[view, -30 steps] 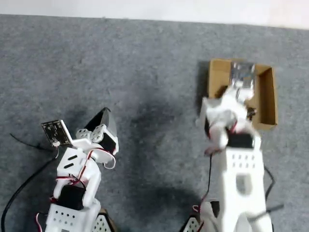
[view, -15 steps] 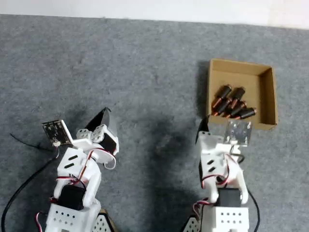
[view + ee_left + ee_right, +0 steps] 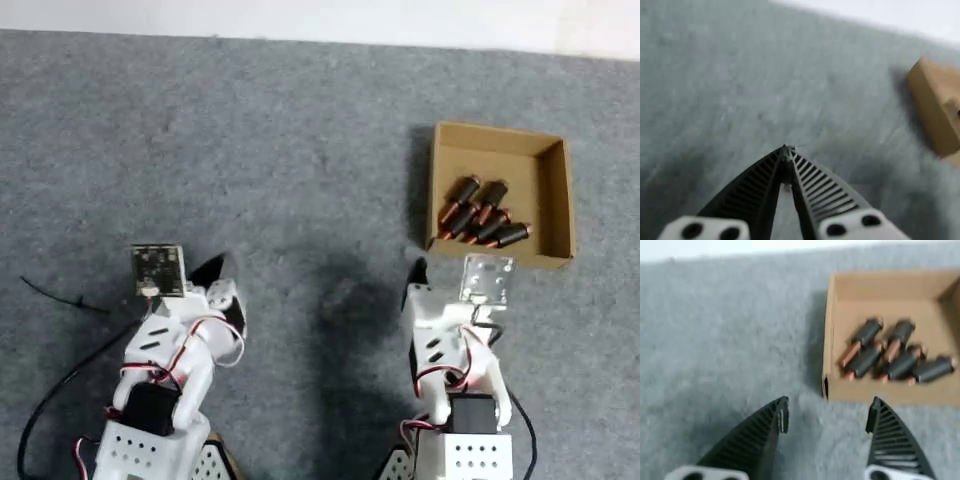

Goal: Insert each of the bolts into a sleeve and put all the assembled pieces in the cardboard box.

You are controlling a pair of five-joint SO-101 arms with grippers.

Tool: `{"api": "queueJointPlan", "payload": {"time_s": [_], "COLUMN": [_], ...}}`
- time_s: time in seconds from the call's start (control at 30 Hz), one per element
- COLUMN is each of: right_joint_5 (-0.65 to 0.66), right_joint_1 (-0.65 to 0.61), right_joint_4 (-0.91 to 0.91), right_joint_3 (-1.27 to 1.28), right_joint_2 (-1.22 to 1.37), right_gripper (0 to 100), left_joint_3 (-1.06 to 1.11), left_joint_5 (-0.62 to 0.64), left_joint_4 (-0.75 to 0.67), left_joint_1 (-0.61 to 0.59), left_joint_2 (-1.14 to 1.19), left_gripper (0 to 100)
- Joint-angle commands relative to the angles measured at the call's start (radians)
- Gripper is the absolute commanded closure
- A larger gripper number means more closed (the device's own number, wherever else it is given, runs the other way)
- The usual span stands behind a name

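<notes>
Since the dark, copper-tipped assembled pieces (image 3: 482, 212) are seemingly all gathered in the brown cardboard box (image 3: 500, 135), left fingers (image 3: 815, 186) are held closed, right fingers (image 3: 754, 441) open and empty.

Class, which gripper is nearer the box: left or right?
Right. The right gripper hangs open just in front of the box, by its near wall. The left gripper, shut, is far off to the box's side.

Right gripper (image 3: 827, 415): withdrawing from over the cardboard box (image 3: 500, 130) toward its own base, jaws apart, uncovering the assembled pieces (image 3: 480, 217) inside. Left gripper (image 3: 787, 151): pulling back slightly toward its base, wrist turning.
</notes>
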Motion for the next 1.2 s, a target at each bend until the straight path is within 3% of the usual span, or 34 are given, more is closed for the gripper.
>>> {"api": "queueJointPlan", "payload": {"time_s": [0.0, 0.13, 0.3, 0.43, 1.17], "right_joint_5": [-0.003, -0.003, -0.003, -0.003, -0.003], "right_joint_1": [-0.005, -0.005, -0.005, -0.005, -0.005], "right_joint_4": [0.108, 0.262, 0.420, 0.429, 0.429], "right_joint_3": [0.157, 0.157, 0.157, 0.157, 0.157], "right_joint_2": [0.005, 0.005, 0.001, -0.001, -0.001], "right_gripper": [76.7, 76.7, 76.7, 76.7, 76.7], "left_joint_3": [0.019, 0.019, 0.019, 0.019, 0.019], "left_joint_5": [-0.146, -0.267, -0.273, -0.273, -0.273], "left_joint_4": [0.229, 0.390, 0.522, 0.575, 0.575], "left_joint_1": [-0.070, -0.173, -0.309, -0.394, -0.404], "left_joint_2": [-0.007, -0.004, -0.008, -0.010, -0.010], "left_gripper": [99, 99, 99, 99, 99]}}
